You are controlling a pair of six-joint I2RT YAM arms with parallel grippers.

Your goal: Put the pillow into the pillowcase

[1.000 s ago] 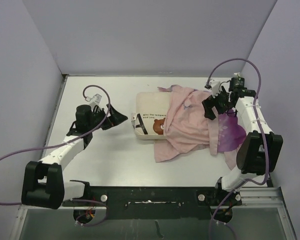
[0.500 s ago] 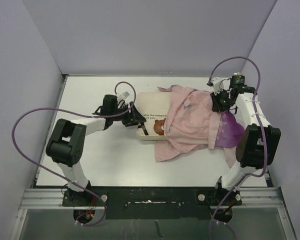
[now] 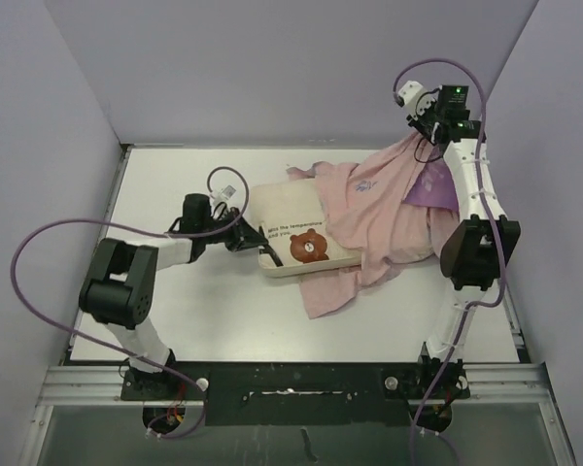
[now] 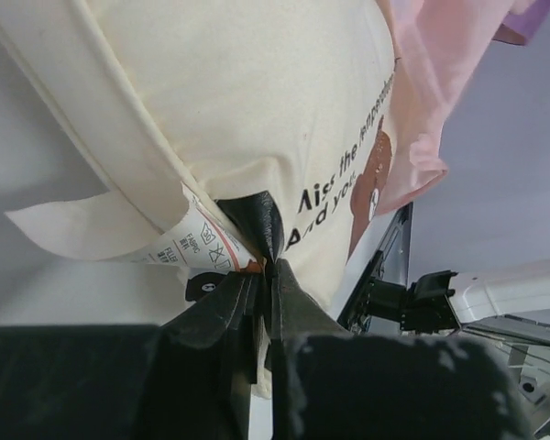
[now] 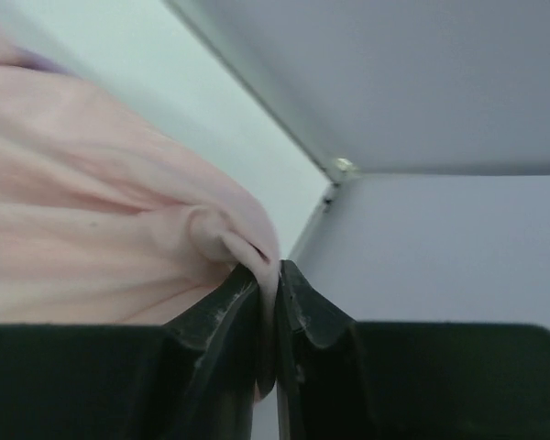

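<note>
- One pillow point(image 3: 291, 238) is lying near the middle of the tabletop point(image 3: 204, 311), and I am seeing its cream face turned up with the brown bear face point(image 3: 311, 245) and the line of black text point(image 3: 290, 231) showing.
- Its left half is lying bare, while its right half is sitting under the pillowcase point(image 3: 379, 209).
- On the left wrist view the pillow point(image 4: 257, 101) is filling most of the frame, with its care tag point(image 4: 197, 243) hanging at the seam just beside the fingertips.
- The pillowcase is draping pale-pink side out over the pillow's right part, with a loose flap trailing onto the tabletop in front of the pillow.
- A patch of its purple side point(image 3: 429, 184) is showing at the far right, beside the right arm.
- Its upper right portion is hanging from above, drawn up into a peak towards the back corner.
- My left hand point(image 3: 257, 243) is reaching in low from the left and meeting the pillow's left edge.
- Up close, the left hand point(image 4: 268, 266) is pinching narrow on the pillow's seam next to the tag, jaws nearly touching.
- My right hand point(image 3: 423, 136) is holding high above the tabletop's far right corner, at the top of that peak.
- On its own view the right hand point(image 5: 268, 275) is clamping a small fold of the pillowcase point(image 5: 101, 247) between its jaws, which are standing almost together.
</note>
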